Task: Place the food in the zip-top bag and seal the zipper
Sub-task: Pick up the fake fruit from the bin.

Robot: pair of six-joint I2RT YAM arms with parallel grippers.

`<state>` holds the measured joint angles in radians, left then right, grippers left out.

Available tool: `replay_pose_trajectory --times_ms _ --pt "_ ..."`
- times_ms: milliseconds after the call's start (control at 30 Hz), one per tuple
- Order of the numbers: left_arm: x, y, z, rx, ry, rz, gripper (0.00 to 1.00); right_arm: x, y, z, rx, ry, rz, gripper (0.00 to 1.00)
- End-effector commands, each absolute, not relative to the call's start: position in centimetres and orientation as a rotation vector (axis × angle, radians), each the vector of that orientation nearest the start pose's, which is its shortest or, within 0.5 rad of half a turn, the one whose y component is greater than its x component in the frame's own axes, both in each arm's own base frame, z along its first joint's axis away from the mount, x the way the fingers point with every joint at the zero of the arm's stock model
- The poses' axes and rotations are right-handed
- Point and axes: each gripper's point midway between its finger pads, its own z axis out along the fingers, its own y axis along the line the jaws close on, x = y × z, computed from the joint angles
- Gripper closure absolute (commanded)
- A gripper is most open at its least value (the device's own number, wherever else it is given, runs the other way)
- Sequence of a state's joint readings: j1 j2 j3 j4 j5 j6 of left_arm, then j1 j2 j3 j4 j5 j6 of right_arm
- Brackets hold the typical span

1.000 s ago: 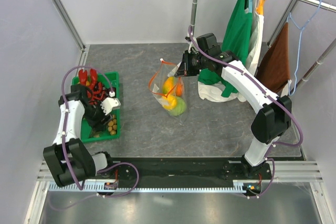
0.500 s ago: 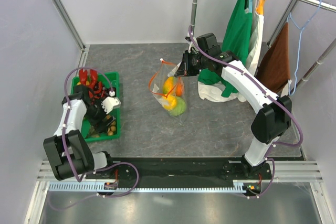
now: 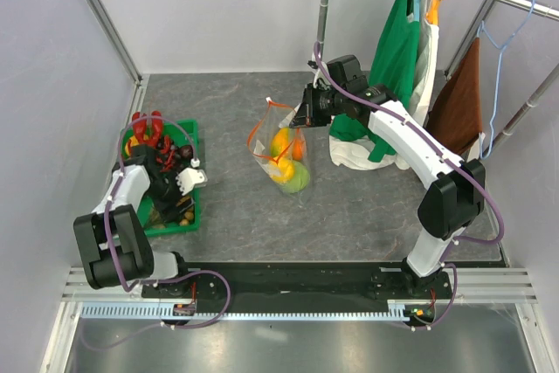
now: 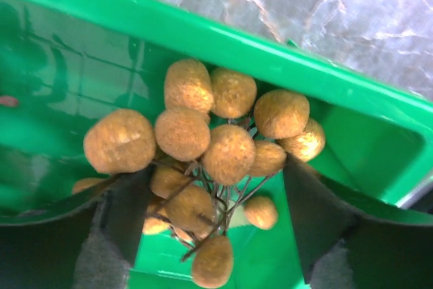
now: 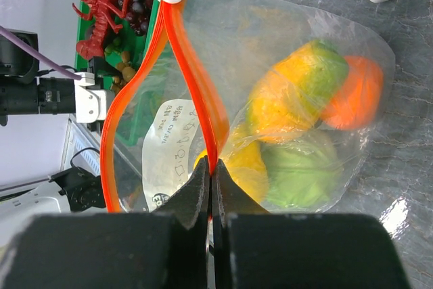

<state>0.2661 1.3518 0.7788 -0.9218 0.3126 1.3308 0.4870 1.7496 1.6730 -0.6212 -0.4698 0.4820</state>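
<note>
My left gripper (image 3: 181, 191) hangs open low over the green tray (image 3: 194, 141). In the left wrist view its fingers stand either side of the cluster of tan-brown balls (image 4: 210, 147), and my left gripper (image 4: 215, 175) is not closed on it. The red lobster (image 3: 150, 133) lies at the tray's far end. My right gripper (image 3: 302, 117) is shut on the red-orange zipper (image 5: 211, 116) of the clear zip-top bag (image 3: 281, 153) and holds its mouth up and open. Inside the bag lie a yellow-orange mango (image 5: 291, 93), a pale green cabbage (image 5: 298, 174) and an orange piece (image 5: 355, 93). My right gripper (image 5: 211, 167) pinches one lip of the mouth.
The tray's green wall (image 4: 270, 45) runs just beyond the cluster. A white cloth bag (image 3: 358, 153) and a green garment (image 3: 393, 58) hang from a rail right of the bag, with a brown cloth (image 3: 458, 98) farther right. Dark berries (image 5: 135, 5) lie beside the lobster (image 5: 101, 5).
My left arm has shifted a little nearer over the tray and its jaws have opened wider around the ball cluster. The right arm and the bag have not moved.
</note>
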Motion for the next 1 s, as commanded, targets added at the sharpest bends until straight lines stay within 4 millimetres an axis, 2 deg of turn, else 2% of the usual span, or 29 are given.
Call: replay_pose_trajectory --times_ms 0,67,100,167,200,233,333,367,433,467,600,767,833,867,900,933,967 --pt "22.0 3.9 2.2 1.539 2.403 -0.222 0.25 37.2 30.7 26.2 -0.280 2.310 1.046 1.00" --pt "21.8 3.7 2.2 1.548 2.409 -0.229 0.37 37.2 30.7 26.3 -0.281 2.309 1.044 1.00" --pt "21.8 3.7 2.6 1.549 2.402 -0.216 0.50 37.2 30.7 26.3 -0.284 2.308 1.042 1.00" --pt "21.5 3.7 3.2 1.548 2.404 -0.212 0.62 37.2 30.6 26.4 -0.285 2.308 1.040 1.00" --pt "21.7 3.7 4.1 1.542 2.386 -0.192 0.75 37.2 30.6 26.4 -0.290 2.306 1.038 1.00" --pt "21.0 3.4 4.6 1.541 2.399 -0.216 0.79 37.1 30.7 26.4 -0.285 2.309 1.041 1.00" --pt "21.1 3.1 6.8 1.516 2.370 -0.202 0.89 37.2 30.6 26.1 -0.288 2.313 1.037 1.00" --pt "20.6 2.6 7.4 1.508 2.375 -0.234 0.92 37.2 30.6 26.2 -0.290 2.309 1.037 1.00" --pt "21.1 2.4 9.5 1.475 2.349 -0.215 0.95 37.3 30.5 26.2 -0.287 2.309 1.037 1.00" --pt "20.5 1.9 10.1 1.458 2.355 -0.258 0.97 37.2 30.7 26.2 -0.294 2.308 1.039 1.00" --pt "20.7 1.0 13.6 1.395 2.322 -0.274 0.98 37.4 30.6 26.3 -0.291 2.305 1.035 1.00" --pt "21.0 -0.2 16.3 1.310 2.302 -0.326 0.98 37.4 30.7 26.3 -0.287 2.303 1.038 1.00" --pt "21.4 -1.0 18.4 1.247 2.279 -0.360 0.98 37.4 30.6 26.3 -0.289 2.302 1.036 1.00" --pt "21.9 -2.2 19.7 1.211 2.228 -0.430 0.98 37.4 30.6 26.4 -0.289 2.302 1.035 1.00" --pt "22.8 -2.8 22.0 1.180 2.165 -0.430 0.98 37.3 30.6 26.4 -0.289 2.303 1.037 1.00" --pt "23.1 -3.7 23.6 1.109 2.144 -0.476 0.98 37.3 30.6 26.3 -0.291 2.305 1.038 1.00" --pt "23.7 -5.4 25.6 1.063 2.054 -0.575 0.98 37.2 30.6 26.4 -0.287 2.304 1.042 1.00"
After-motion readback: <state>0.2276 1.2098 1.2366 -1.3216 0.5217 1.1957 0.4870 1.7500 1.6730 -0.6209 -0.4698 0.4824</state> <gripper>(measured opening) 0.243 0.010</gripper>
